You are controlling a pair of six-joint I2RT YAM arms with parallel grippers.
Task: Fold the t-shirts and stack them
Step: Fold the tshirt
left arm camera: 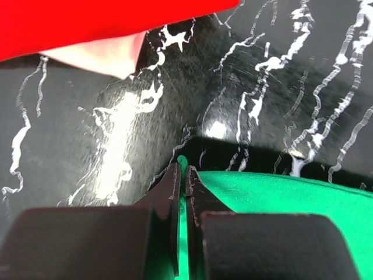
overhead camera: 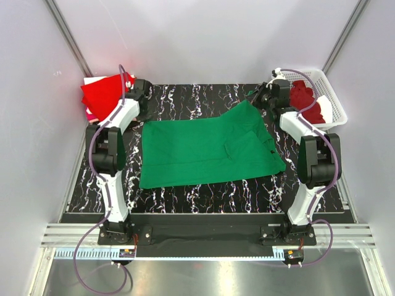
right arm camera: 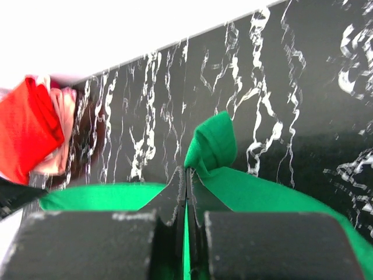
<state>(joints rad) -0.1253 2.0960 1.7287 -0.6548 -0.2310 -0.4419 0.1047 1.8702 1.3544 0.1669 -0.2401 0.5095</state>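
Two hands, one green tee [overhead camera: 203,151] spread mid-bench [overhead camera: 203,198]!
Left hand [left arm camera: 182,169] and right hand [right arm camera: 187,172] are each clamped on its far edge; one red tee [overhead camera: 103,94] lies at 10 o'clock, one maroon tee [overhead camera: 305,100] in the basket [overhead camera: 337,106] at 2.

Black marble-look tabletop [overhead camera: 203,197] w/ white veins, white lattice basket [overhead camera: 334,98] — far rt corner, pale walls [overhead camera: 203,37]
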